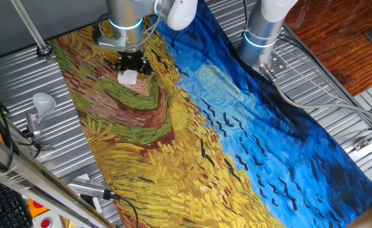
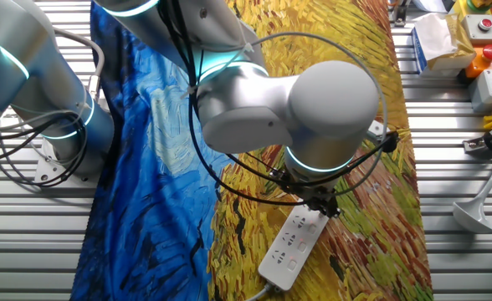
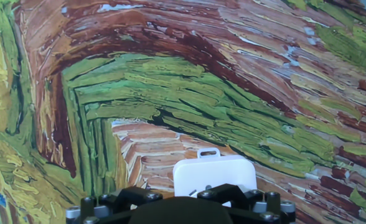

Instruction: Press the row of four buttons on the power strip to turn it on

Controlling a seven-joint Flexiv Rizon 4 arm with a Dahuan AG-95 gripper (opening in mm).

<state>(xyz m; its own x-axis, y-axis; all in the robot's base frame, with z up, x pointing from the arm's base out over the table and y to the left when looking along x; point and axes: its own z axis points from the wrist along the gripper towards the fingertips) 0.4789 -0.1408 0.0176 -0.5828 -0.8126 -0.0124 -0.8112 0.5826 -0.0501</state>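
Observation:
The power strip [image 2: 289,244] is a white oblong bar lying on the painted cloth, with its cord leaving at the near end. The row of four buttons [image 2: 296,241] shows only as faint pale marks along its top face. My gripper [image 2: 320,204] hangs right over the strip's far end, close to or touching it. In one fixed view the gripper [image 1: 133,67] stands above the white end of the power strip [image 1: 128,78]. In the hand view the power strip [image 3: 214,175] lies just beyond the hand's black housing [image 3: 183,210]. The fingertips are hidden.
A Van Gogh-print cloth [image 1: 192,126] covers the table. A white ladle lies beside it. A second arm's base [image 1: 262,35] is at the cloth's far edge. Boxes and an orange button unit [image 2: 480,38] sit on the slatted metal.

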